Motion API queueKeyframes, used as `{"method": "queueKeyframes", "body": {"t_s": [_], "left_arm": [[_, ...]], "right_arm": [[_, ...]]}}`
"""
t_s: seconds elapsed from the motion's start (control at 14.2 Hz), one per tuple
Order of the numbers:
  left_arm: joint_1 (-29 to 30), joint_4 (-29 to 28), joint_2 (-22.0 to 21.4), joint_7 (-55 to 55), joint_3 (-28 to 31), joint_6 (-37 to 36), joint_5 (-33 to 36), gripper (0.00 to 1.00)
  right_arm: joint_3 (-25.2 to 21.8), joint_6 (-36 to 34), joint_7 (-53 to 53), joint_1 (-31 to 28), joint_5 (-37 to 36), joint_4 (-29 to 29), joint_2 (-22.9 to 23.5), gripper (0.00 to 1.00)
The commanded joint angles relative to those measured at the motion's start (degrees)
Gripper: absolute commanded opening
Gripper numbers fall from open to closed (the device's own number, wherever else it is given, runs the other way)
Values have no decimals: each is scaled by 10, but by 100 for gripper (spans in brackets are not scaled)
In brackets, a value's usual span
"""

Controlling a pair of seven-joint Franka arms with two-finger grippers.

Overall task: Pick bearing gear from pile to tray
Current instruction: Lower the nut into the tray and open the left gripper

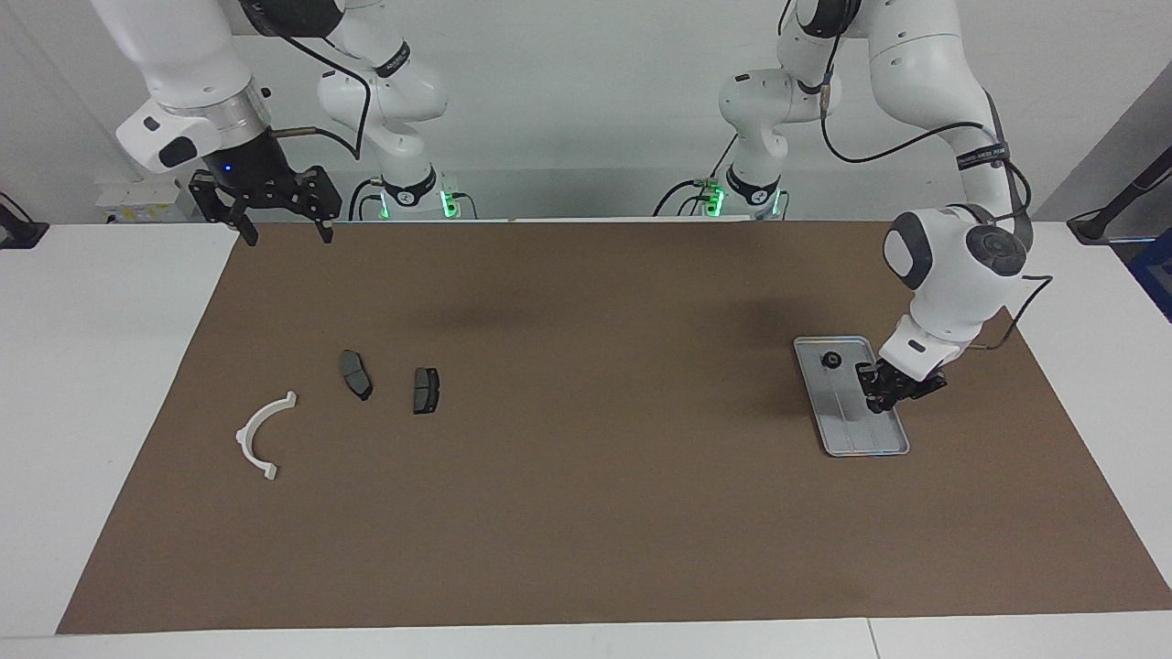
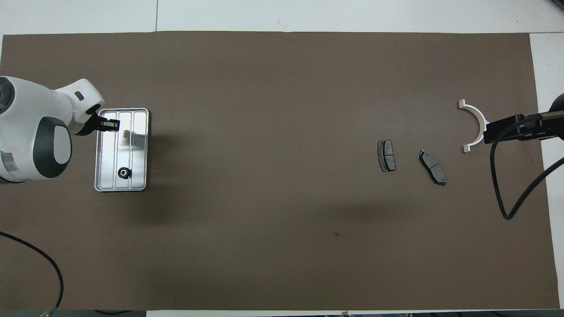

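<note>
Bearing gear (image 1: 831, 360), small, black and round, lies in the flat silver-grey metal tray (image 1: 865, 435) toward the worktop's left-arm end. The closed left end effector (image 1: 877, 399), seemingly holding something, hovers over the tray's outer long rim. The open, empty right end effector (image 1: 283, 228) waits above the opposite end.

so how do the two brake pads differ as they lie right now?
Pose: the brake pad nearer the white arc lies skewed to the mat's edges, while the other brake pad lies nearly square to them.
Outline: the skewed pad looks more tapered at its ends; the squarer one reads blockier.
Shared: both are dark grey, flat on the brown mat, untouched by either gripper.
</note>
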Motion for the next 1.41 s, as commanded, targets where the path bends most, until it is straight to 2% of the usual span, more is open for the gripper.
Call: {"method": "queueKeyframes", "body": {"t_s": [0.0,0.21,0.28,0.35,0.42,0.49,0.56,0.7,0.92,1.13,1.2,1.34], "left_arm": [[-1,-45,-10,0,0,55,-7,4],[-7,-58,-10,-9,0,70,-7,5],[-7,-59,-10,-10,0,70,-7,10],[-8,-60,-10,-9,0,69,-7,29],[-8,-65,-10,-9,0,71,-7,60],[-8,-65,-10,-10,0,70,-6,85],[-12,-61,-10,-10,0,68,-7,100],[-15,-44,-12,-24,0,54,-7,100],[-18,24,-24,-35,-2,-22,-6,100],[-26,101,-53,-52,-3,-158,-7,100],[-33,113,-67,-85,-4,-187,-6,100],[-58,111,-103,-156,-4,-201,-7,100]], "right_arm": [[-2,7,-12,3,6,-11,-10,100],[-1,6,-11,4,6,-11,-11,100],[-2,5,-11,4,6,-11,-11,100],[-1,5,-11,4,6,-11,-11,100],[-2,5,-11,4,6,-11,-11,100],[-2,5,-11,4,6,-11,-11,100],[-1,5,-11,4,6,-11,-11,100],[-1,5,-11,4,6,-11,-11,100],[-2,6,-11,3,6,-11,-12,100],[-2,7,-11,3,6,-11,-12,100],[-2,6,-11,3,6,-11,-12,100],[-2,7,-12,0,6,-11,-11,100]]}}
